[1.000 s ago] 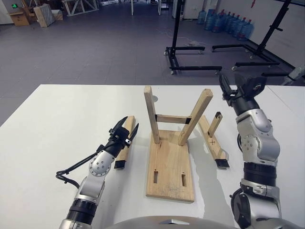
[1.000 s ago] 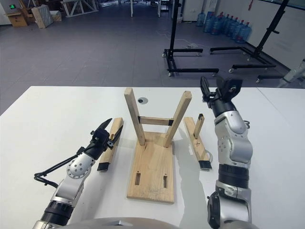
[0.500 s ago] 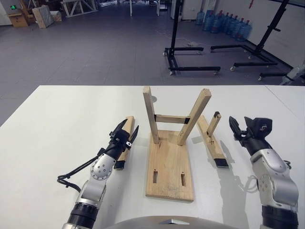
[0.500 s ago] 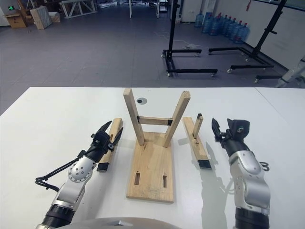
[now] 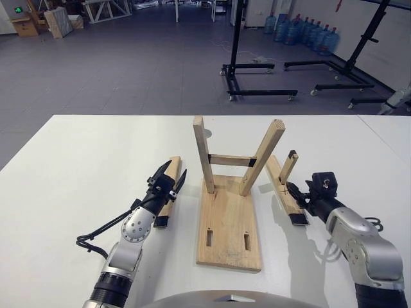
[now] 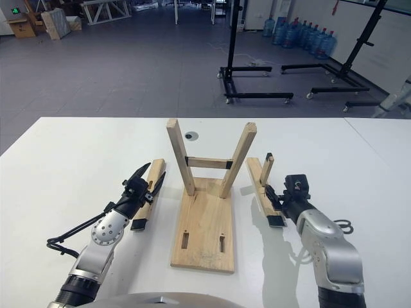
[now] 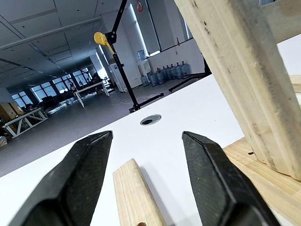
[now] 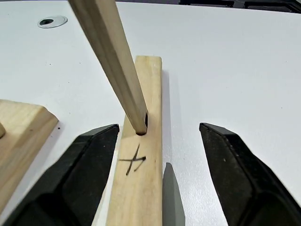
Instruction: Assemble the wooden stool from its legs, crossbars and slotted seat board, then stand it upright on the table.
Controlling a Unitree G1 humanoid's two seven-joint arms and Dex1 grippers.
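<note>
Right pincer (image 8: pixel 159 126) sits released, jaws spread either side of the loose leg (image 8: pixel 146 84) with a crossbar (image 8: pixel 110 52) pegged into it, lying just right of the seat board (image 5: pixel 228 224). I see my left pincer (image 7: pixel 146 136) spread the same way over the other loose leg (image 7: pixel 134 188) left of the board, which lies flat on the table (image 5: pixel 77 160) with two legs (image 5: pixel 203 154) standing at its far end.

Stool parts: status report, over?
Left tool open above loose left leg. Right tool open astride right leg. Seat board holds two upright legs. Nothing blocking.
</note>
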